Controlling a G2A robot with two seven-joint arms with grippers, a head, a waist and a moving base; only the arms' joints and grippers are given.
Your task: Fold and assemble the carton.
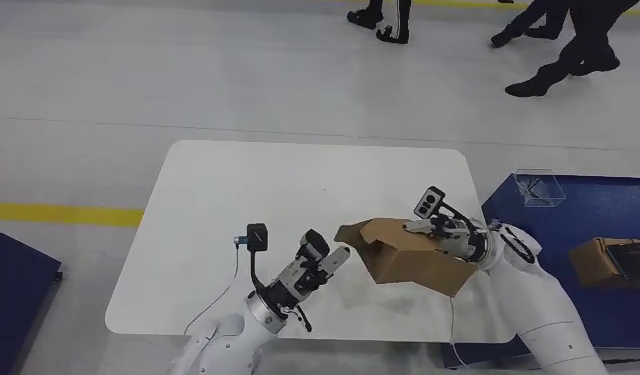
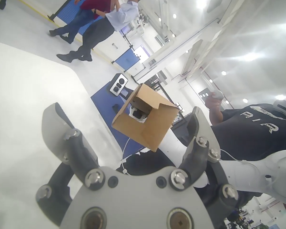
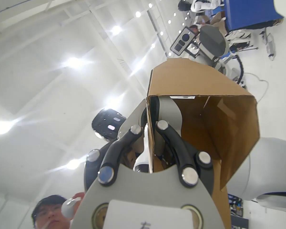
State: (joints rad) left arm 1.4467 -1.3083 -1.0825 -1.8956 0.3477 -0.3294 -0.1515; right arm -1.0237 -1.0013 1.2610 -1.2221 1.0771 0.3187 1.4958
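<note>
The carton (image 1: 410, 260) is matt brown cardboard, rough at its cut edges. The table (image 1: 300, 185) beneath it is smooth, white and faintly glossy. The left gripper (image 2: 124, 110) beside the carton has dull grey metal fingers (image 2: 58, 122), shiny screws and black plastic links.

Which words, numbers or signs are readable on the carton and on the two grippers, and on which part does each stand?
On the carton: no print on the faces that show.
On the left gripper: no print.
On the right gripper, shut on the carton's wall: a white label on its base bears a dark mark, cut off by the picture's edge; not readable.
</note>
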